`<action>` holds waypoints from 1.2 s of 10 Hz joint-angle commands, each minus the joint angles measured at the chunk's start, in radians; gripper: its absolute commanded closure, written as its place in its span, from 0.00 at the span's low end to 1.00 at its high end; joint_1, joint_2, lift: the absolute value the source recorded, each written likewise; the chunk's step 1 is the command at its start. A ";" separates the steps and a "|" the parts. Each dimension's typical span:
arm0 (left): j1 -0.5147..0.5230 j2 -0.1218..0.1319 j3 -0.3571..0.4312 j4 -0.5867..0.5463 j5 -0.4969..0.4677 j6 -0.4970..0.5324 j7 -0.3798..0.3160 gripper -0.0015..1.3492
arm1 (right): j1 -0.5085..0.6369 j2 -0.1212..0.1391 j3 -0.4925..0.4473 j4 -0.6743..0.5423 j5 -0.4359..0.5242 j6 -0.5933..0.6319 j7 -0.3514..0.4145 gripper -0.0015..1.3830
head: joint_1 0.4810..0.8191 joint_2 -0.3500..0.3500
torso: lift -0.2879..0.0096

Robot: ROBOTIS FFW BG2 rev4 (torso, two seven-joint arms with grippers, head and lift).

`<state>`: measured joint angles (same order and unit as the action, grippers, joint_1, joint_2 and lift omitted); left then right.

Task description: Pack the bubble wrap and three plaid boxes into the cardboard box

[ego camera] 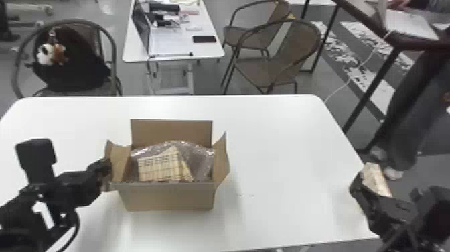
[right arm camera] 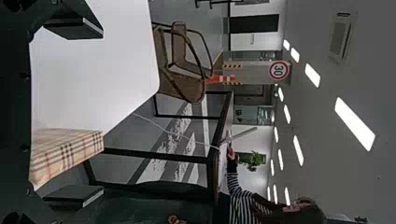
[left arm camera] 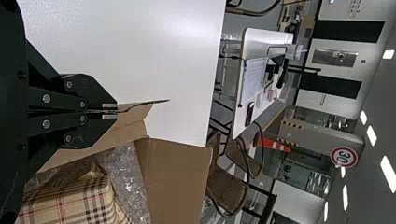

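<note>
From where I stand, the left gripper [left arm camera: 109, 111] has its flat black fingers pinched together on the thin tan side flap [ego camera: 120, 161] of the open brown cardboard box [ego camera: 170, 197]. Just inward from those fingertips, clear crinkled bubble wrap [ego camera: 201, 161] lines the carton, and at least one cream plaid box [ego camera: 155, 167] with black and red checks sits tilted on it. I can't tell if a second lies beneath.

The right gripper [right arm camera: 100, 113] is well apart from the carton, at the right side of the smooth white table [ego camera: 274, 150], its fingers wide. Between them, nearer one finger, is a loose beige plaid box [right arm camera: 70, 151], flat-faced and crisp at the corners.

I'd call the step in hand picking up that box. Best to centre the fingers on it, then close squarely and gently on its flat sides; an off-centre squeeze might twist it or push it over the table edge. The left grip should stay light, as the cardboard could crease or drag the carton, but firm enough to leave the opening free. The glossy film looks slippery and springy, so a box set down on it may slide.
</note>
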<state>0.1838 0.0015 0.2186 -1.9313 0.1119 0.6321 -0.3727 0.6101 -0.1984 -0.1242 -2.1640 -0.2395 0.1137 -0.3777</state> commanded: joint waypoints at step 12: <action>-0.003 -0.004 -0.001 0.000 0.000 -0.003 -0.005 0.90 | -0.144 0.010 -0.141 0.331 0.063 0.038 0.307 0.10 | 0.63 0.21 | 0.66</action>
<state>0.1807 0.0015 0.2186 -1.9313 0.1120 0.6293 -0.3773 0.4675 -0.1886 -0.2604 -1.8432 -0.1805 0.1519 -0.0705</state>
